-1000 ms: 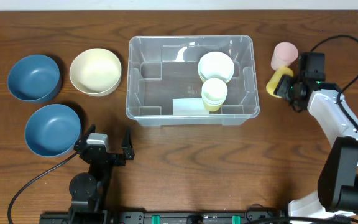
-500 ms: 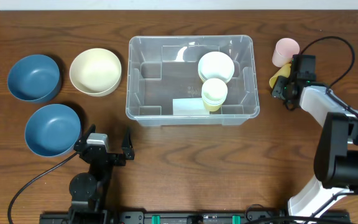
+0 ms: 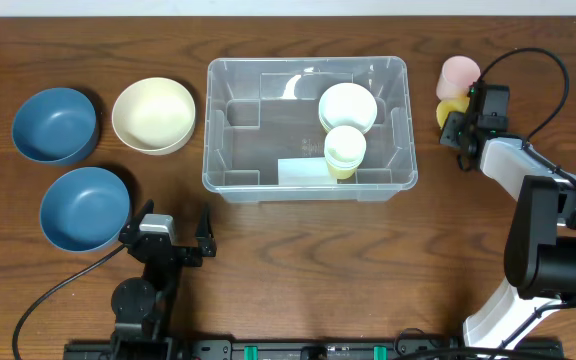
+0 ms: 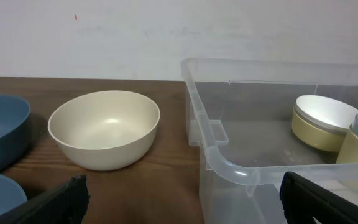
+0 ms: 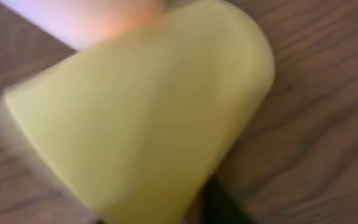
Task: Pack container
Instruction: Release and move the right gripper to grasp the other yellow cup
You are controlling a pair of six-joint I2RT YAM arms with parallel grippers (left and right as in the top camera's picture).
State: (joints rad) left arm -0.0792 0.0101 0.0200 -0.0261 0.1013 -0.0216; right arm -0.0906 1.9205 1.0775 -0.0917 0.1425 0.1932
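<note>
The clear container (image 3: 308, 62) stands mid-table; its near corner rim (image 4: 229, 168) fills the right of the left wrist view. Inside it sit a cream bowl (image 3: 346, 105) and a stack of pale cups (image 3: 345, 150). Right of the bin, a yellow cup (image 3: 450, 108) lies on its side against a pink cup (image 3: 458, 75). My right gripper (image 3: 459, 119) is closed on the yellow cup (image 5: 142, 118), which fills its wrist view, with one dark finger (image 5: 222, 205) showing under it. My left gripper (image 3: 173, 222) rests wide open near the front edge, holding nothing.
A cream bowl (image 3: 153, 115) and two blue bowls (image 3: 55, 125) (image 3: 85, 208) stand left of the bin. The cream bowl (image 4: 104, 127) is ahead of my left gripper (image 4: 182, 205). A flat white piece (image 3: 303, 170) lies in the bin. The right arm's cable loops at the back right.
My right gripper has moved toward the back of the table and closed on the yellow cup, bringing it up against the pink cup. The left arm has not moved.
</note>
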